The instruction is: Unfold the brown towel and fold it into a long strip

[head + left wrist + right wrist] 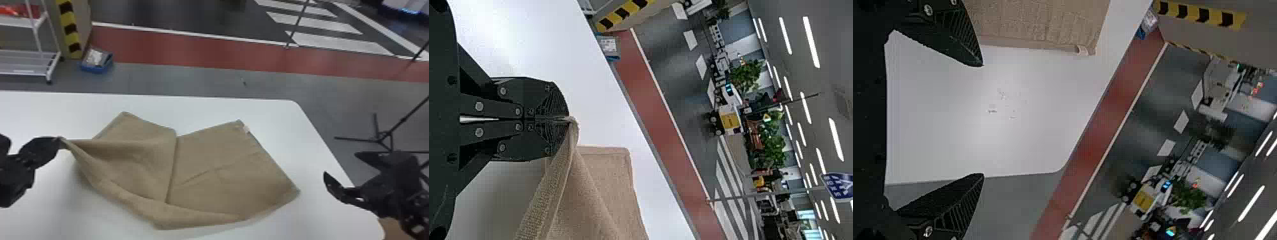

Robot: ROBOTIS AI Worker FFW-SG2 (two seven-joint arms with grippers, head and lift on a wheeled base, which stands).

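Head view: your left gripper (59, 140) pinches the brown towel (210, 169), seemingly part-unfolded toward your empty, wide-open right gripper (340, 164), strip-folding undone.

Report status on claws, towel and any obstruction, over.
Left claw shut on brown towel, left end lifted. Right claw open, empty, right of it. Towel partly spread on white table, not yet a strip. In the way: its own folds.
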